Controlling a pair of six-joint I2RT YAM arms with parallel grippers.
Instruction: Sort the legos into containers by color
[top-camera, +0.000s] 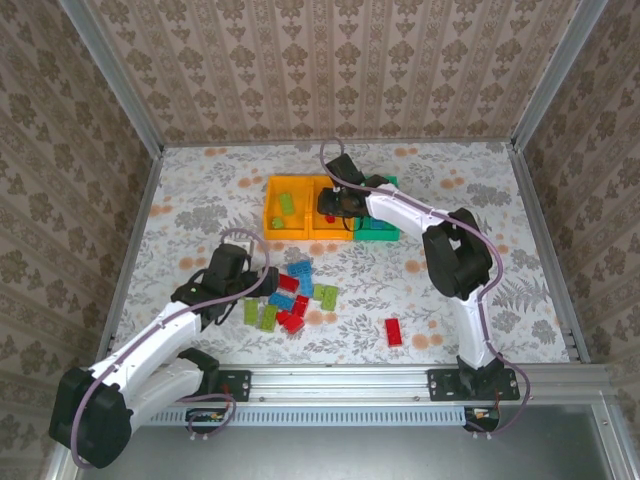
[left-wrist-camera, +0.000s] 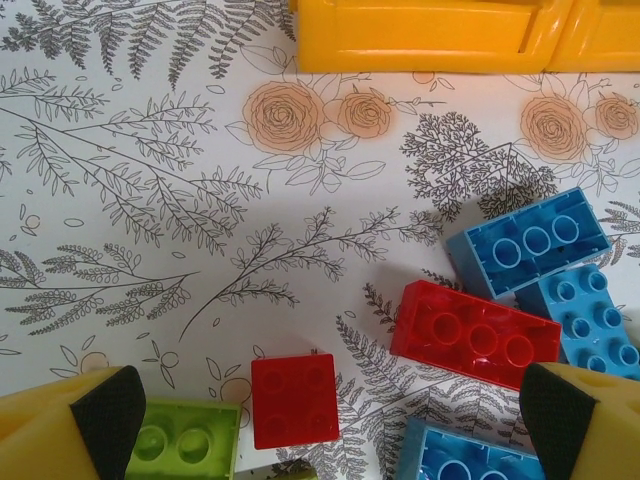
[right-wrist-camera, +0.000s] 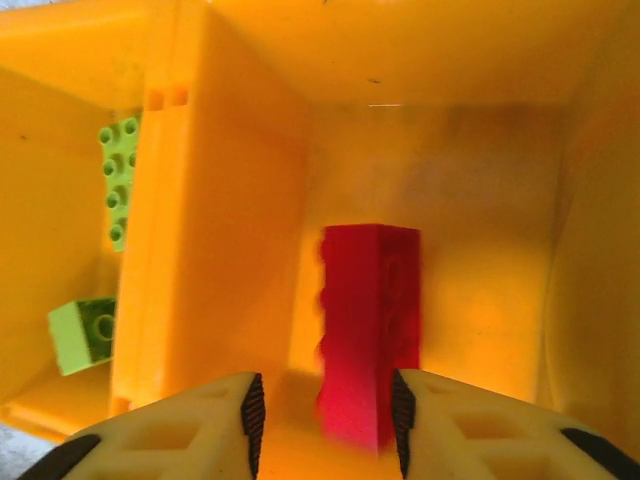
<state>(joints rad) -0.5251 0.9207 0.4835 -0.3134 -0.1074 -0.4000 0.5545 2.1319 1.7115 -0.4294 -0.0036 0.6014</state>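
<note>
Three joined containers sit mid-table: a left orange bin (top-camera: 287, 205), a middle orange bin (top-camera: 318, 234) and a teal bin (top-camera: 378, 228). My right gripper (top-camera: 330, 205) reaches down into the middle bin. In the right wrist view its jaws (right-wrist-camera: 325, 410) stand apart around a blurred red lego (right-wrist-camera: 368, 320), with a clear gap on the left side. Two lime legos (right-wrist-camera: 117, 185) lie in the left bin. My left gripper (top-camera: 262, 285) hangs open over the loose pile of legos (top-camera: 290, 300). A square red brick (left-wrist-camera: 294, 400) lies between its fingers (left-wrist-camera: 100, 415).
Around the square brick lie a long red brick (left-wrist-camera: 475, 335), blue bricks (left-wrist-camera: 528, 240) and a lime brick (left-wrist-camera: 185, 440). A lone red brick (top-camera: 394, 331) lies near the front right. The orange bin wall (left-wrist-camera: 420, 35) stands beyond the pile. Patterned walls enclose the table.
</note>
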